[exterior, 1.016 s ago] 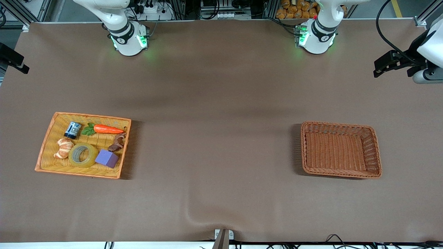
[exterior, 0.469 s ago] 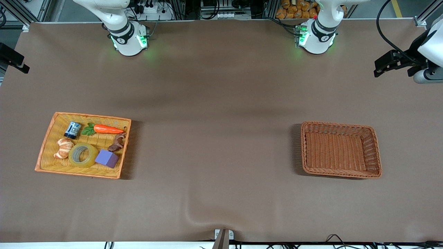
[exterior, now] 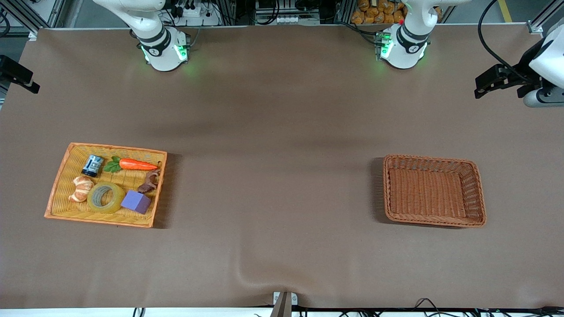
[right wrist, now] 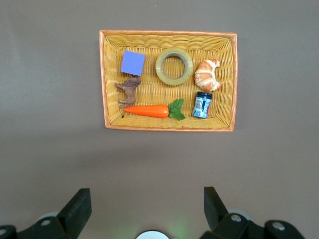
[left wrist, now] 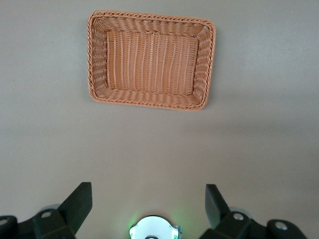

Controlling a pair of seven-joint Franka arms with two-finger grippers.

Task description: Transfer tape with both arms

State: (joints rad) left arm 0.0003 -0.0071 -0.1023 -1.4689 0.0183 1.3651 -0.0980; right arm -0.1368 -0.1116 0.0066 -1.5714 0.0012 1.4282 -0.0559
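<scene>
The tape (exterior: 120, 200), a translucent yellowish ring, lies flat in the orange-rimmed wicker tray (exterior: 59, 187) at the right arm's end of the table, between a croissant (exterior: 81, 188) and a purple cube (exterior: 135, 201). It also shows in the right wrist view (right wrist: 159, 67). My right gripper (right wrist: 147, 195) is open and empty, high over the bare table and well away from the tray (right wrist: 167, 125). My left gripper (left wrist: 148, 191) is open and empty, high over the table and well away from the brown basket (left wrist: 149, 62).
The tray also holds a carrot (exterior: 137, 164), a blue jar (exterior: 92, 165) and a brown figure (exterior: 149, 182). The empty brown wicker basket (exterior: 434, 191) stands at the left arm's end. Both green-lit bases (exterior: 164, 50) (exterior: 402, 48) stand at the table's edge farthest from the front camera.
Nothing on the table has moved. The black arm parts at the two edges of the front view have shifted very slightly.
</scene>
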